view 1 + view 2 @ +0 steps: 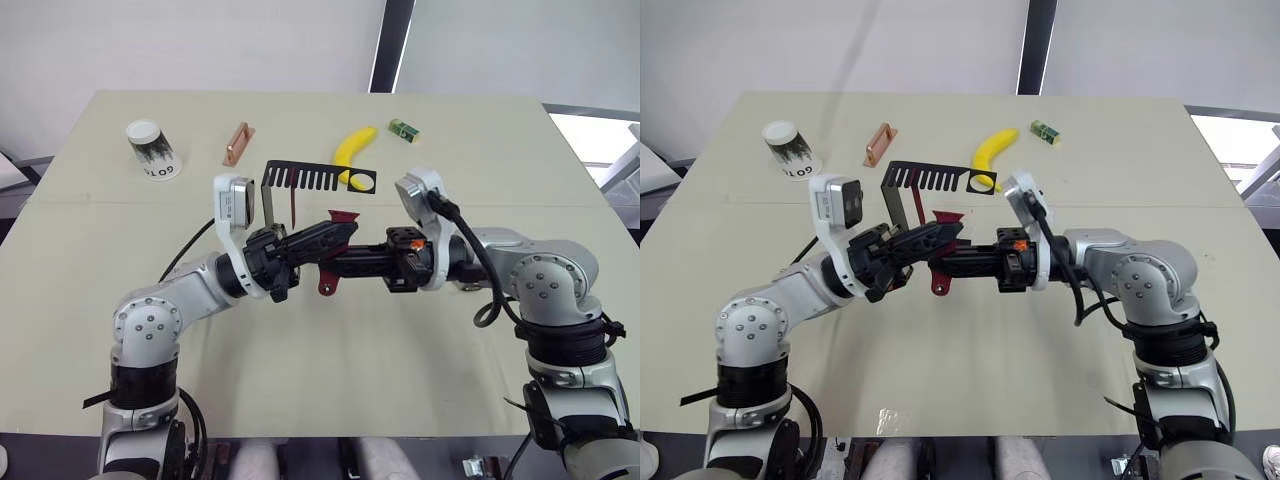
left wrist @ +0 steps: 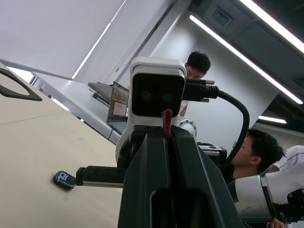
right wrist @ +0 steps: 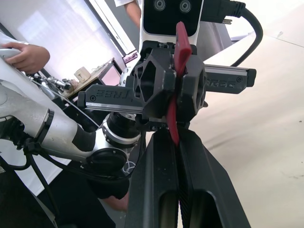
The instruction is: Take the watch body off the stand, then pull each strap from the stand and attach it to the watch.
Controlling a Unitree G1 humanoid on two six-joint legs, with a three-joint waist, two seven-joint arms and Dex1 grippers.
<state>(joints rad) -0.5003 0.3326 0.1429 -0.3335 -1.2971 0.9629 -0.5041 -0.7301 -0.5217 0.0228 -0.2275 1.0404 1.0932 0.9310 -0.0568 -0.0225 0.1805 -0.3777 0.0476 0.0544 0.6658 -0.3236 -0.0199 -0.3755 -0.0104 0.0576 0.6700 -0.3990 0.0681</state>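
Note:
A dark red strap (image 1: 328,284) is held above the table's middle, upright between both grippers. My left gripper (image 1: 341,233) is shut on its upper part, with the strap's tip (image 2: 166,121) poking out between the fingers. My right gripper (image 1: 336,266) comes from the opposite side and is shut on the strap (image 3: 174,124) just below. Behind them stands the black stand (image 1: 320,178), with a second thin red strap (image 1: 293,206) hanging from its comb arm. The watch body (image 2: 63,180) lies flat on the table, apart from both grippers.
At the back of the table are an upturned paper cup (image 1: 152,149), a copper bar (image 1: 238,143), a banana (image 1: 354,152) and a small green box (image 1: 404,129). People sit beyond the table's right side (image 2: 251,152); a hand (image 3: 28,55) shows off the left.

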